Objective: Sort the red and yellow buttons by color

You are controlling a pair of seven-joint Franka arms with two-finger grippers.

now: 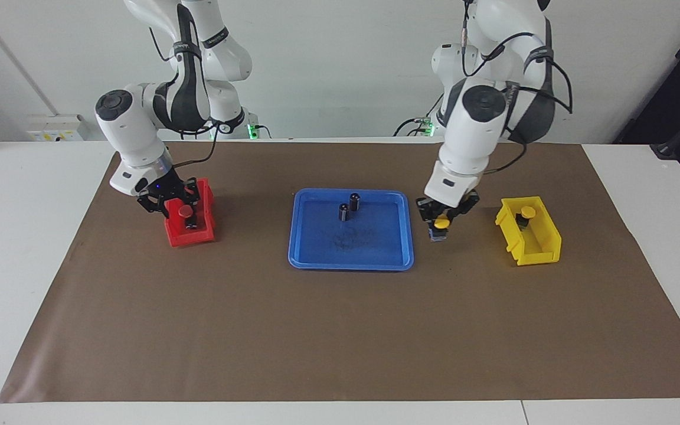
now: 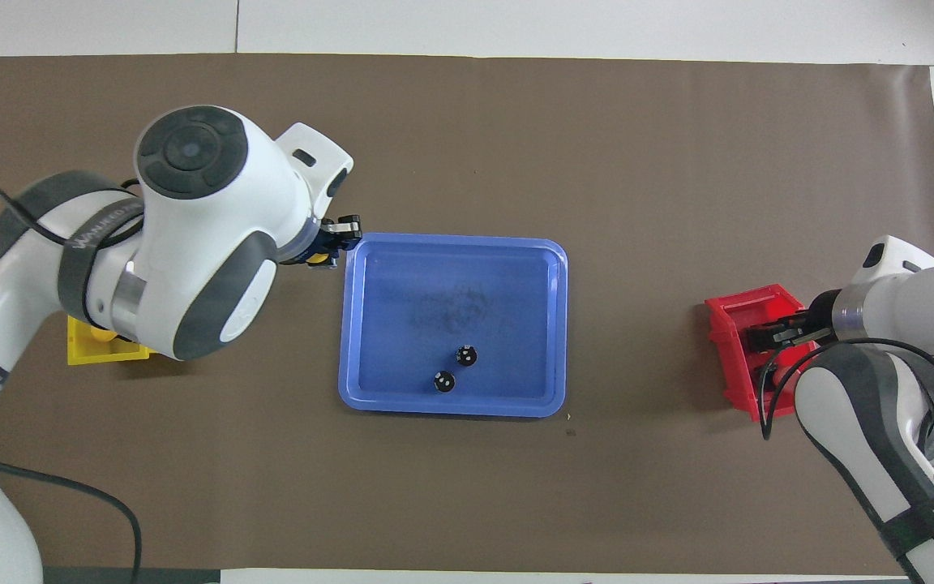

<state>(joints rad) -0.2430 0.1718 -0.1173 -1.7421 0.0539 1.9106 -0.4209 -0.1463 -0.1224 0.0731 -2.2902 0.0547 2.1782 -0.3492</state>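
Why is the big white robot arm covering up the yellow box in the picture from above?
In the overhead view the left arm sits close under the camera, so it looks huge and hides most of the yellow bin. In the facing view nothing blocks the bin, and soft shadows lie on the mat beside it and the blue tray.

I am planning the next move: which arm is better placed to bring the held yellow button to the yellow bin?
Left. Its gripper already holds the yellow button between the tray and yellow bin. The right gripper is at the red bin.
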